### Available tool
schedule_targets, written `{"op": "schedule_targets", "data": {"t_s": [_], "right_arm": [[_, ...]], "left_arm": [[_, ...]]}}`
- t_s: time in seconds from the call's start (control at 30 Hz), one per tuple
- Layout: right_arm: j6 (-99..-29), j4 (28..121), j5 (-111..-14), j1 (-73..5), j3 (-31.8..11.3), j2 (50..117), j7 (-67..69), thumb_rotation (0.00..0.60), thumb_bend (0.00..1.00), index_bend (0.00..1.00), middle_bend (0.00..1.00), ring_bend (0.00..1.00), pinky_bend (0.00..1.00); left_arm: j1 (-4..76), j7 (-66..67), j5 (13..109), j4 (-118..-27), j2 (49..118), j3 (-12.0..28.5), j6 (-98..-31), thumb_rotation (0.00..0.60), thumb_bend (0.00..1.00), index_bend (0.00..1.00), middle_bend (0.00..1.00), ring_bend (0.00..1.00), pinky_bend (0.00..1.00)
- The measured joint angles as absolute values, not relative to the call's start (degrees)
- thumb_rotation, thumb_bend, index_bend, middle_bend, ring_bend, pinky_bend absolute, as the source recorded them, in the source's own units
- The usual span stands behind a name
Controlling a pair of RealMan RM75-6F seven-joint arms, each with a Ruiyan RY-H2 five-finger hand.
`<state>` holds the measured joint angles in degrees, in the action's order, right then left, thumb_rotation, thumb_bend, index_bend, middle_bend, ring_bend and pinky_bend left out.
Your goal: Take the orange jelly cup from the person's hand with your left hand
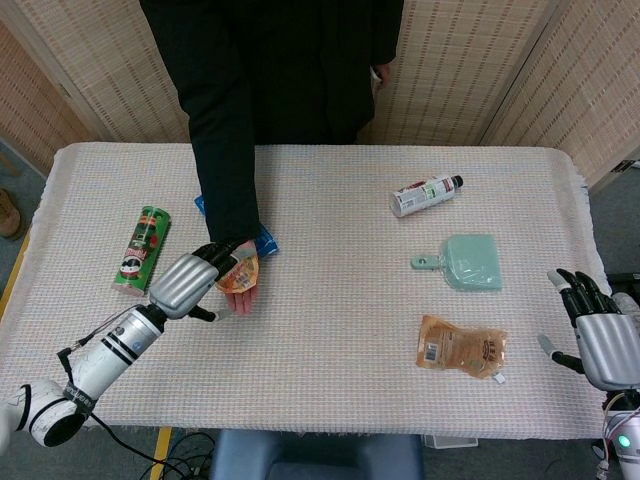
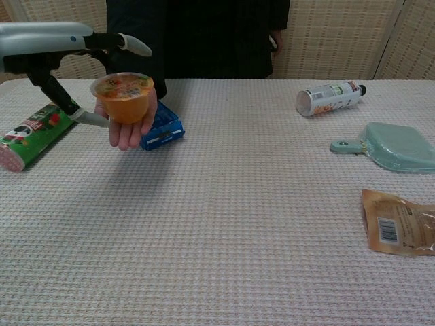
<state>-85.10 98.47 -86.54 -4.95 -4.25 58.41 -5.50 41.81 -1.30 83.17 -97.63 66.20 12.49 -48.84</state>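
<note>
The orange jelly cup (image 2: 124,98) rests upright on the person's upturned palm (image 2: 126,133) above the table's left side. My left hand (image 2: 51,49) has come up to it from the left, with the fingers (image 2: 133,45) stretched just over the lid and the thumb (image 2: 87,118) low beside the cup. No finger visibly presses on the cup. In the head view my left hand (image 1: 188,281) covers part of the cup (image 1: 243,272). My right hand (image 1: 603,338) hangs open off the table's right edge.
A green chip can (image 1: 141,250) lies left of the palm, and a blue packet (image 2: 162,126) sits just behind it. A bottle (image 1: 425,194), a teal dustpan (image 1: 470,262) and a brown pouch (image 1: 462,346) lie on the right half. The person (image 1: 270,70) stands at the far edge.
</note>
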Motion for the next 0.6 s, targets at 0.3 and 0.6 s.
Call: {"op": "schedule_targets", "data": {"t_s": [0.3, 0.6], "right_arm": [[-84.75, 97.70, -85.94, -4.87, -4.18, 58.60, -4.68, 0.600, 0.24, 0.05, 0.09, 0.11, 0.25], [-84.38, 97.19, -85.51, -4.78, -4.07, 58.66, -3.93, 0.600, 0.24, 0.05, 0.09, 0.11, 0.25]], "left_arm": [[45.89, 2.03, 77.68, -96.37, 68.37, 13.70, -45.97, 0.600, 0.24, 0.10, 0.00, 0.00, 0.20], [46.87, 8.03, 74.94, -95.79, 69.83, 12.86, -47.48, 0.600, 0.24, 0.17, 0.00, 0.00, 0.20]]}}
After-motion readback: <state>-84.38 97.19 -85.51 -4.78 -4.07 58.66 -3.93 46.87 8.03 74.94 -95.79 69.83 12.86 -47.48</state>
